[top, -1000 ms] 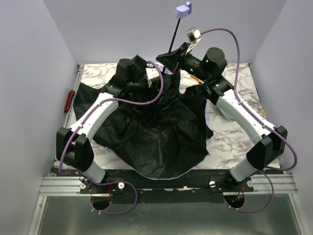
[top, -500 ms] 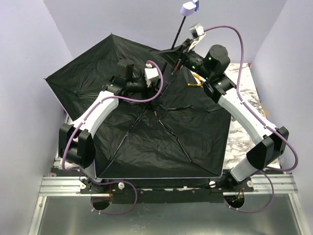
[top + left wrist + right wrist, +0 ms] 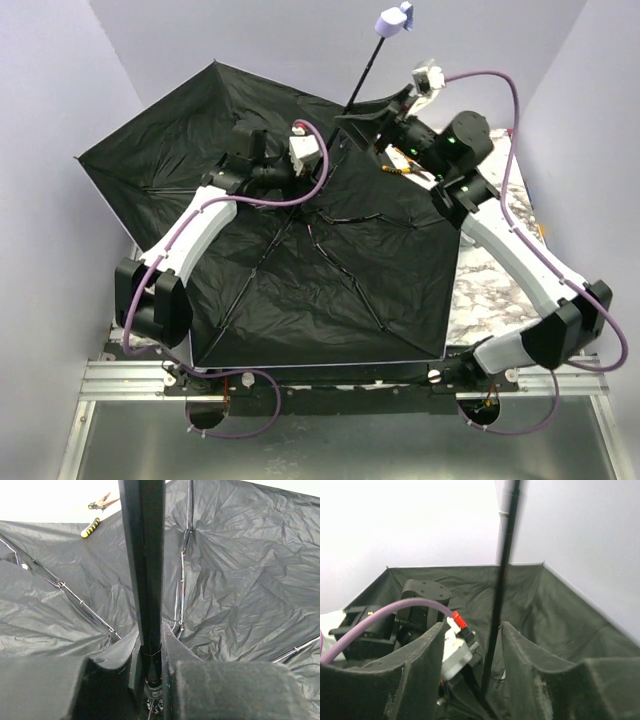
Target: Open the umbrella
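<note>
The umbrella [image 3: 330, 290] lies spread wide over the table [image 3: 490, 290], black inside up, apparently fully opened. The left gripper [image 3: 152, 665] clamps its shaft [image 3: 145, 555] low, steadying it. The right gripper [image 3: 472, 645] stands parted around the shaft, gripping nothing, below the handle [image 3: 393, 20].

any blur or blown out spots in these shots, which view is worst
Right wrist is worst: the umbrella shaft is smeared toward its top and the wall behind is washed out white. Left wrist: the corner around the pliers is blown out, and the near gripper fingers are soft and dark. Top external: sharp and evenly lit, but the black canopy swallows detail.
</note>
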### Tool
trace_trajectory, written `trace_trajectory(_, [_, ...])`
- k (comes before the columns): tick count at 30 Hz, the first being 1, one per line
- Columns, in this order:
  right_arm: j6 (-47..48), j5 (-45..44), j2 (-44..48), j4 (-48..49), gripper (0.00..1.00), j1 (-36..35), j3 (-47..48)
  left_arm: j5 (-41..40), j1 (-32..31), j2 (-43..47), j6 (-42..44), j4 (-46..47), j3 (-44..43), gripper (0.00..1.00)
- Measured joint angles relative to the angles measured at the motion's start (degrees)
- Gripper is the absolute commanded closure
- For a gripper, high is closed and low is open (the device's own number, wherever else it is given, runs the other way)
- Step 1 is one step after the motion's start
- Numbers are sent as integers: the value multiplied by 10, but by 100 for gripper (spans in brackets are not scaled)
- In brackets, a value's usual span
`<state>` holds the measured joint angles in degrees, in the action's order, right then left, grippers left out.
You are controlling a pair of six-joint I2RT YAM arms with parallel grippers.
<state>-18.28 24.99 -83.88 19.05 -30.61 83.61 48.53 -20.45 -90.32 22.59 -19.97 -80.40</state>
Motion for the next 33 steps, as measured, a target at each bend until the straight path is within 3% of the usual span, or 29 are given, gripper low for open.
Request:
trace_trajectory(3, [8, 9, 44, 33, 22, 4, -32, -3, 8, 5, -16, -10, -13, 100])
trace_trajectory(9, [49, 9, 121, 53, 19, 5, -127, -8, 12, 20, -45, -25, -69, 100])
trace_trajectory(17, [64, -58, 154, -39, 17, 6, -180, -10, 12, 55, -25, -31, -166, 100])
trace_trajectory(22, [63, -106, 183, -84, 15, 10, -180, -21, 12, 100, 71, -33, -179, 100])
trace_trajectory(33, [72, -123, 198, -164, 15, 26, -149, -99, 12, 215, 355, 33, -45, 100])
